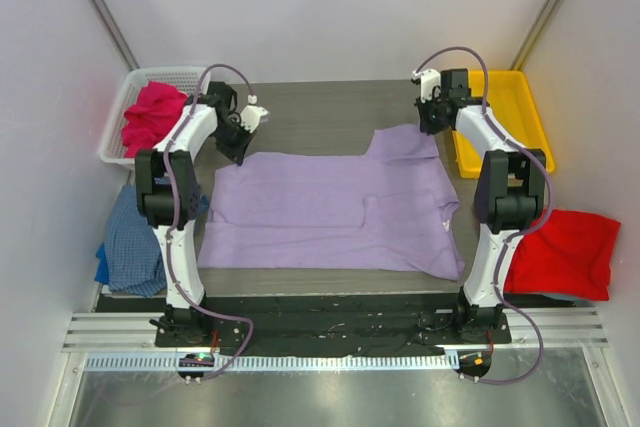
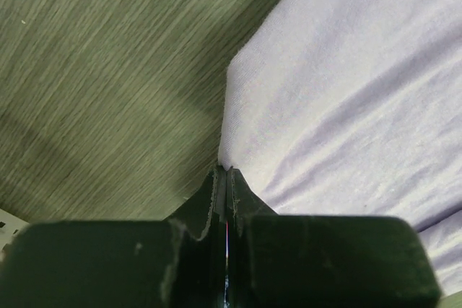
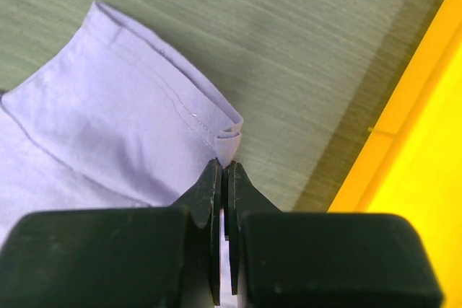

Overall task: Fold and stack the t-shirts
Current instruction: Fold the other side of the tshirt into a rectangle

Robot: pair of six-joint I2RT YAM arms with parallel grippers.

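Note:
The lavender-purple t-shirt (image 1: 330, 209) lies spread flat in the middle of the table. My left gripper (image 1: 240, 154) is at its far left corner and is shut on the cloth edge (image 2: 238, 106), with its tips (image 2: 225, 171) pinching the cloth. My right gripper (image 1: 428, 128) is at the far right sleeve and is shut on the hemmed sleeve corner (image 3: 180, 117), with its tips (image 3: 224, 167) at the fold. The bright red t-shirt (image 1: 565, 252) lies bunched at the near right. The magenta-pink t-shirt (image 1: 152, 112) sits in the basket. The blue checked t-shirt (image 1: 130, 242) lies at the near left.
The white mesh basket (image 1: 112, 132) stands at the far left. The yellow plastic tray (image 1: 505, 107) stands at the far right, and its edge (image 3: 419, 142) is close beside my right gripper. Dark wood-grain table (image 1: 320, 107) shows beyond the shirt.

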